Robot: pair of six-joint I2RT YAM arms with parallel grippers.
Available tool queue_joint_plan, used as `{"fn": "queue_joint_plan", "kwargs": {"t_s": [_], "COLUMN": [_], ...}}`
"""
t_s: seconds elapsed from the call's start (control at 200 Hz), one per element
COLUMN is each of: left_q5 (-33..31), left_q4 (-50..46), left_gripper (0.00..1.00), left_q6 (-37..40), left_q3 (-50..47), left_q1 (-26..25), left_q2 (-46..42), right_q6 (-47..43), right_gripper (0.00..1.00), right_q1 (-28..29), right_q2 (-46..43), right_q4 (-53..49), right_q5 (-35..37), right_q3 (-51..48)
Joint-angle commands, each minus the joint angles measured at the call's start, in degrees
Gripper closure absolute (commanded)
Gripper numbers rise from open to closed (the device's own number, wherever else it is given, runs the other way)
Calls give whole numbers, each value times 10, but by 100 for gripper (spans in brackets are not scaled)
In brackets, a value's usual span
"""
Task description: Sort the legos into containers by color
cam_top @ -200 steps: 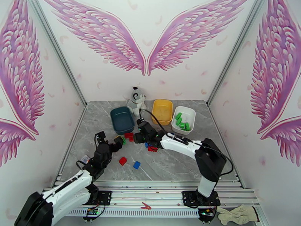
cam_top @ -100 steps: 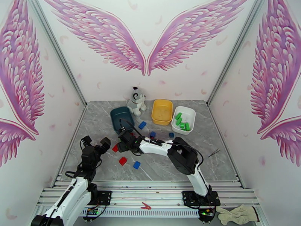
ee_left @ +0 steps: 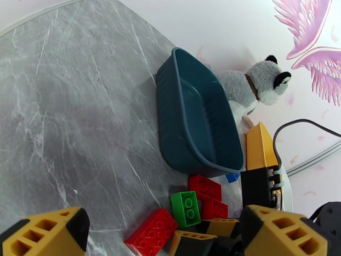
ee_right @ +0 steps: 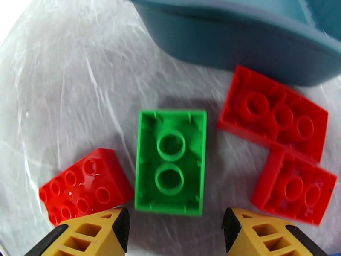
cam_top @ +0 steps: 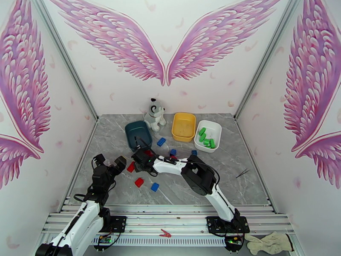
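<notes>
My right gripper (ee_right: 174,229) hangs open just above a green brick (ee_right: 170,161) lying with its hollow underside up. Red bricks sit to its left (ee_right: 85,186) and right (ee_right: 273,112), (ee_right: 294,188). The dark teal tub (ee_right: 238,35) stands just beyond them. Seen from above, the right gripper (cam_top: 143,158) is in front of the teal tub (cam_top: 138,134). My left gripper (cam_top: 110,161) is open and empty, off to the left of that cluster. Its wrist view shows the green brick (ee_left: 186,208), the red bricks (ee_left: 204,187) and the teal tub (ee_left: 196,124). The white tub (cam_top: 208,135) holds several green bricks; the yellow tub (cam_top: 184,126) is beside it.
A plush dog (cam_top: 154,112) sits behind the tubs. Loose on the table are blue bricks (cam_top: 161,141), (cam_top: 172,152), (cam_top: 154,187) and red bricks (cam_top: 139,182), (cam_top: 131,167). The right arm's cable runs over the bricks near the teal tub.
The right arm has swung left from the table's middle to the bricks in front of the teal tub. The left arm has drawn back left, its gripper open.
</notes>
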Motion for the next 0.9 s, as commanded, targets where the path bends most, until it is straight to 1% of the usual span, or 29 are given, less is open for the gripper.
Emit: {"fn": "queue_joint_plan", "kwargs": {"t_s": [0.0, 0.17, 0.245, 0.315, 0.405, 0.49, 0.6, 0.71, 0.775, 0.895], "left_q5": [6, 6, 7, 8, 12, 12, -7, -42, -57, -59], "left_q4": [5, 5, 5, 4, 7, 9, 20, 37, 53, 99], "left_gripper": [1, 1, 1, 1, 1, 1, 1, 1, 1, 1], "left_q6": [0, 2, 2, 3, 4, 7, 14, 23, 26, 18], "left_q3": [-2, -2, -1, 0, 2, 9, 24, 48, 65, 90], "left_q1": [4, 4, 4, 4, 1, -10, -47, -106, -139, -177], "left_q2": [0, 0, 0, 0, 1, 10, 38, 84, 118, 175], "right_q6": [-1, 4, 5, 5, 6, 6, 9, 6, 3, -6], "right_gripper": [37, 42, 45, 51, 62, 68, 71, 71, 71, 71], "right_q1": [3, 2, 2, 2, 2, 2, 3, 2, 1, -12], "right_q2": [37, 64, 71, 70, 56, 27, -24, -83, -120, -175], "right_q4": [-14, -33, -43, -42, -27, 3, 39, 66, 72, 58], "right_q5": [25, 44, 47, 44, 36, 24, 9, 9, 20, 51], "right_q3": [32, 71, 84, 84, 64, 25, -35, -95, -127, -171]}}
